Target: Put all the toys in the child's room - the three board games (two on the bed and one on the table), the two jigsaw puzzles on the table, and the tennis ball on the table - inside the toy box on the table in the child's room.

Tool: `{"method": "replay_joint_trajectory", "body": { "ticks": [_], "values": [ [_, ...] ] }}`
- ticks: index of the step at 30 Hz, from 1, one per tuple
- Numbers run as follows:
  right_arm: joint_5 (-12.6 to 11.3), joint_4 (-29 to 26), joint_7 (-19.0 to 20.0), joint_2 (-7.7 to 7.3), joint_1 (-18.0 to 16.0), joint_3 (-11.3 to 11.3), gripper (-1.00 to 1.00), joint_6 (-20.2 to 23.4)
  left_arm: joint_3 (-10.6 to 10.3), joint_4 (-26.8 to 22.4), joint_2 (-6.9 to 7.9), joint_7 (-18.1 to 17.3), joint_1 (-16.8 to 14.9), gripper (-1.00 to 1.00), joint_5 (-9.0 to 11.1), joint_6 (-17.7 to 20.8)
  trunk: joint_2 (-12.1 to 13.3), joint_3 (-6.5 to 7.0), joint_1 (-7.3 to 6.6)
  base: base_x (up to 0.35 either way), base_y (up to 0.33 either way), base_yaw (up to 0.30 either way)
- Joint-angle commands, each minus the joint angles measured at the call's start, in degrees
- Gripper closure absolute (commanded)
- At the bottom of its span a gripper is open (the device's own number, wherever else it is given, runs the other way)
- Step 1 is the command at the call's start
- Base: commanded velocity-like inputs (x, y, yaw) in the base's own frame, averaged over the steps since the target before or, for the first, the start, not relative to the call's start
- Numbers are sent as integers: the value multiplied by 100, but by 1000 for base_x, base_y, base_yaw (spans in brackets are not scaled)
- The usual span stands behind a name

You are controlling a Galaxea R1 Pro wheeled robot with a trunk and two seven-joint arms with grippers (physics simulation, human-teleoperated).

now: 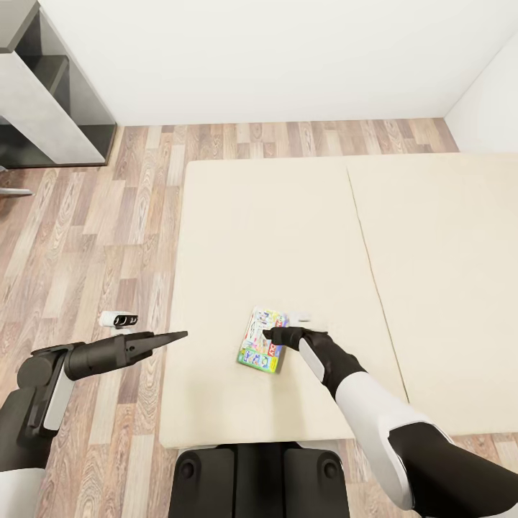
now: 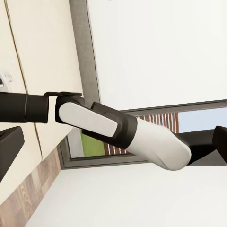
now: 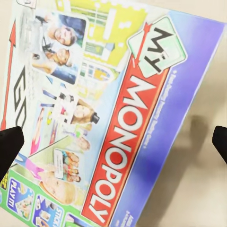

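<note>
A grey shelf unit [image 1: 54, 93] with flat slab sides stands at the far left against the white wall. Below it the floor [image 1: 93, 237] is wood plank with a streaked grain, and the small white and black object [image 1: 117, 319] near the bed's edge is the camera on the left wrist. The left gripper [image 1: 176, 335] is a long dark tapered shape held level over that edge; its fingers are spread wide apart. The bed [image 1: 288, 216] is a broad, flat beige mattress with a smooth matte top and a thin seam running down it. On its near part lies the board game [image 1: 262, 340], a thin rectangular box printed in white, green and blue; the right wrist view shows its glossy lid [image 3: 118, 113] with a red band reading MONOPOLY and photos of people. The right gripper [image 1: 272, 334] sits over the box, its black fingers [image 3: 10, 146] spread wide apart on either side of it. The small pale object [image 1: 299, 315] just beyond the box is the camera on the right wrist.
</note>
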Motion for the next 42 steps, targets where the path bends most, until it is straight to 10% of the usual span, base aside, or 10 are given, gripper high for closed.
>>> {"method": "replay_joint_trajectory", "body": {
  "ticks": [1, 42],
  "values": [
    [-50, -14, -11, 0, -4, 14, -100, 27, 0, -2, 4, -22, -1, -100, -2, 61, -9, -8, 3, 0, 0, 0],
    [-62, -243, -28, 0, 3, 5, -100, 63, 0, -4, 3, -22, 2, -100, -1, 61, -9, -223, 3, 0, 0, 0]
  ]
}}
